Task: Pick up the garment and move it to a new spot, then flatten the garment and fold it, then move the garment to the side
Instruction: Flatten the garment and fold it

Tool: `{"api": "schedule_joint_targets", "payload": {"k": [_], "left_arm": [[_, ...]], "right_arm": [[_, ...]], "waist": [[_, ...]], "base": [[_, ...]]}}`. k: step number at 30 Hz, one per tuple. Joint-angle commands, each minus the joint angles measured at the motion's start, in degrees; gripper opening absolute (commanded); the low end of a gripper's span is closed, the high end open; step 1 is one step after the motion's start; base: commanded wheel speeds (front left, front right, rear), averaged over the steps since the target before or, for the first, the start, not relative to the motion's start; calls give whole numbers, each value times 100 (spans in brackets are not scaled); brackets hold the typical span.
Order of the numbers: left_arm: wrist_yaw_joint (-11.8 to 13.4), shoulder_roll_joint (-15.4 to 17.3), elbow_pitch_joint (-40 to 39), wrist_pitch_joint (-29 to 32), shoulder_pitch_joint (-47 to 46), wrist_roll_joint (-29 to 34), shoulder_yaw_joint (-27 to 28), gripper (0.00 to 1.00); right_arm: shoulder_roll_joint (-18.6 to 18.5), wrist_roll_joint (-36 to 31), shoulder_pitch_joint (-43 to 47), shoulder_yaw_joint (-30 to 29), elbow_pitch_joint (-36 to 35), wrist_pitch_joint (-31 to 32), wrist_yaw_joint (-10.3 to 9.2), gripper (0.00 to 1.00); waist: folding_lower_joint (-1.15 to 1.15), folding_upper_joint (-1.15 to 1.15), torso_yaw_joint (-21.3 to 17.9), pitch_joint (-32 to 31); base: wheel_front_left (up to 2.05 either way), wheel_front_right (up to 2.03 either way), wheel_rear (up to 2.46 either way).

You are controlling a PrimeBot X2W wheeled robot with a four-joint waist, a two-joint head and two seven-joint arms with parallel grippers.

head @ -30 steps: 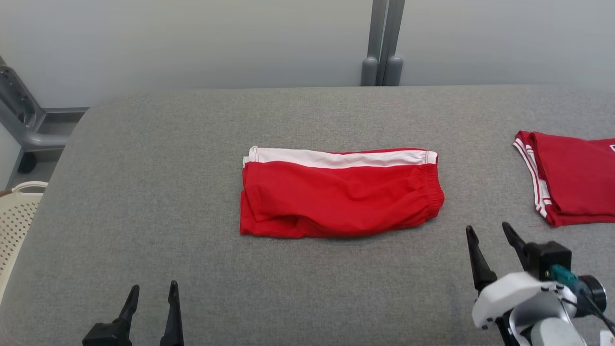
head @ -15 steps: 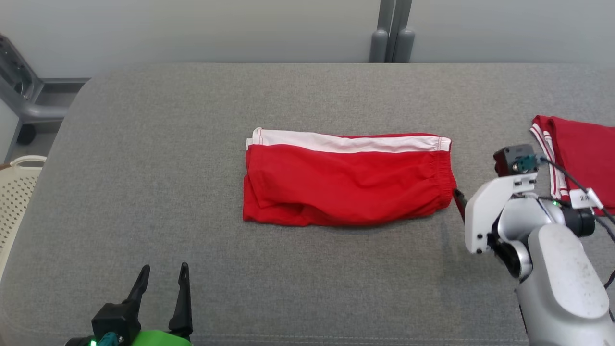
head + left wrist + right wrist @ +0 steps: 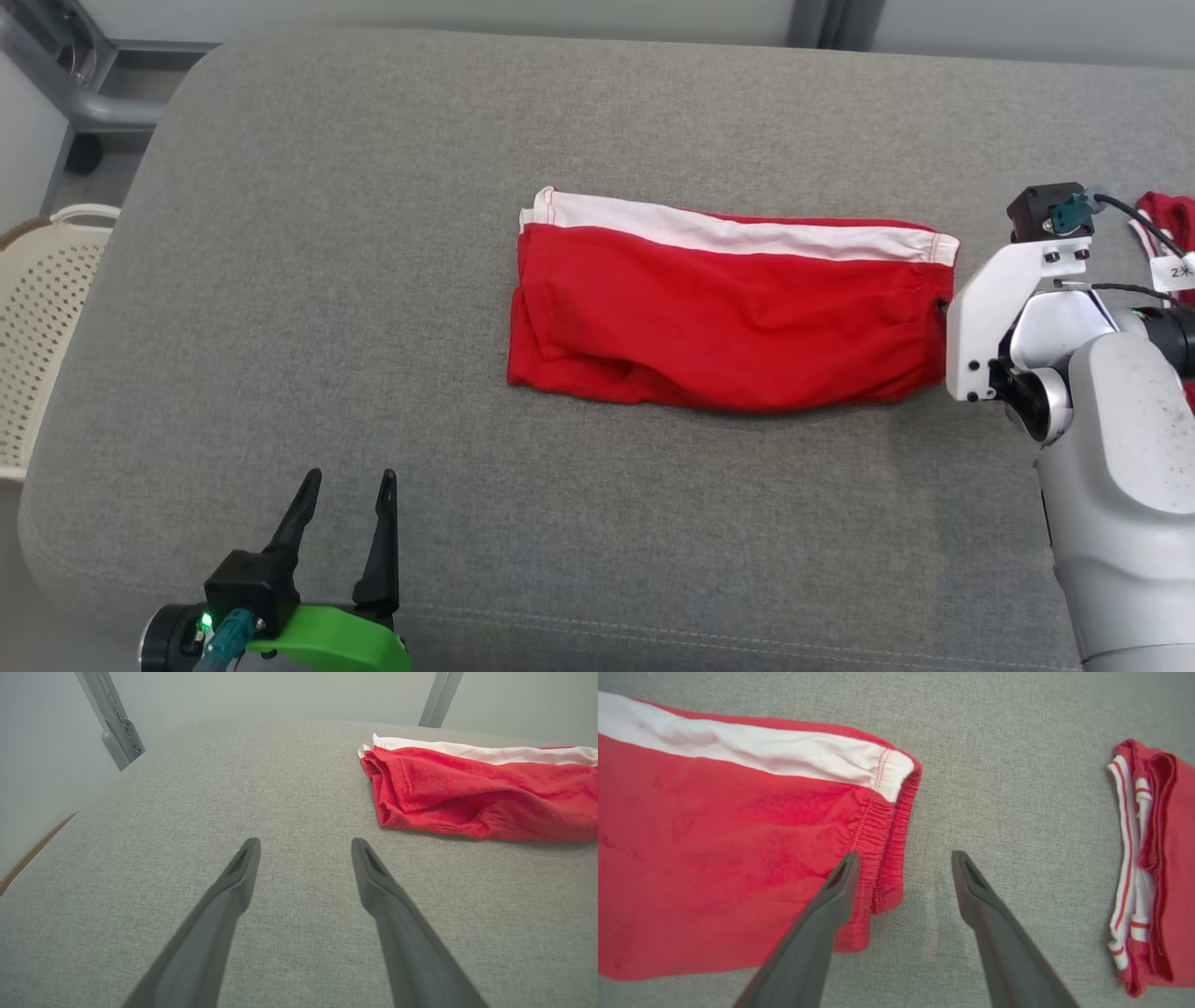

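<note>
Right wrist view: waistband (image 3: 887,826) of the red shorts (image 3: 714,868) is bracketed by the right gripper (image 3: 904,855), fingers parted; second red garment is seen farther off.

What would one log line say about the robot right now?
shorts: folded, flat on table | right hand: open, at waistband end, no grip yet | left hand: open, apart from shorts | second garment: at right
</note>
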Motion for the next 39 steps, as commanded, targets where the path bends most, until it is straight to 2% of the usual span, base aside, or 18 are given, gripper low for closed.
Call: {"api": "schedule_joint_targets", "payload": {"k": [1,9,21,27,28,29,30,32,33,39], "left_arm": [[-9,-24,26,-50,-116,51,1,100],[-30,-56,128,-134,-237,23,-57,100],[-51,-10,192,-111,-308,-30,-118,100],[-56,-24,208,-83,-368,-65,-159,100],[-57,-32,214,-84,-378,-61,-172,100],[-58,-41,220,-86,-392,-59,-183,100],[-63,-45,225,-87,-407,-62,-194,100],[-75,-57,246,-83,-425,-72,-207,100],[-78,-62,255,-83,-435,-79,-216,100],[-88,-70,299,-101,-453,-123,-237,100]], "right_arm": [[-20,25,-70,-31,62,-41,-6,100],[11,-175,-2,-275,122,26,-6,100],[256,209,-152,-536,395,274,-5,100],[354,364,-392,-673,612,641,-3,100],[368,376,-438,-711,646,688,-3,97],[383,365,-482,-761,672,730,-3,68],[397,344,-519,-794,691,768,-3,43],[411,278,-581,-855,715,813,-3,12],[408,229,-616,-885,722,823,-3,0],[407,59,-731,-1062,725,859,-4,0]], "waist": [[0,0,171,201],[0,0,240,353],[0,0,335,509],[0,0,401,600],[0,0,411,611],[0,0,424,621],[0,0,440,630],[0,0,469,641],[0,0,480,645],[0,0,516,640]], "base": [[0,0,0],[0,0,0],[0,0,0],[0,0,0],[0,0,0],[0,0,0],[0,0,0],[0,0,0],[0,0,0],[0,0,0]]}}
